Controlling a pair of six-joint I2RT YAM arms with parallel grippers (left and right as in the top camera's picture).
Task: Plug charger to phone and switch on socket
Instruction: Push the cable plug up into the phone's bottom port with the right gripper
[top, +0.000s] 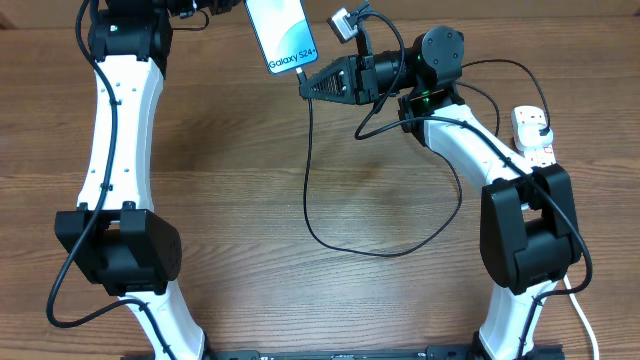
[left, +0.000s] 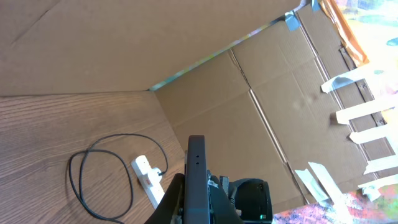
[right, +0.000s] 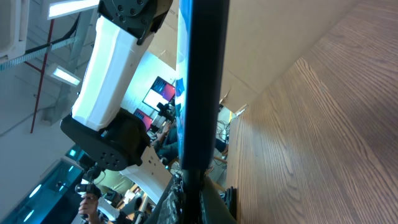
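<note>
Nearest the arm bases, bare wooden surface (top: 250, 200) was seen, and a thick white cord (top: 586, 322) was seen running off at the right edge. Further out, the charger (top: 305, 180) was laid in a wide slack loop across the middle of the surface. One end was carried up to the raised grippers. The other was led to the right, where it was met by the socket (top: 530, 130). The socket was placed flat on the right side of the surface, well apart from the phone. Its nearer part was covered in the overhead view by the right arm's elbow, so the switches could not be read.

Beyond the loop, the right gripper (top: 308, 85) was held level above the surface, pointed left. It was closed on the connector end of the charger, just at the lower edge of the phone (top: 280, 35). Whether the connector was seated in the port could not be told.

The phone was held aloft at the far edge with its lit screen turned upward. It was clamped by the left gripper (left: 193, 202), and in the left wrist view it was seen edge-on, rising from between the closed fingers. Farthest back, a cardboard wall (left: 124, 43) was stood around the surface, with strips of pale tape (left: 364, 112) stuck on it.
</note>
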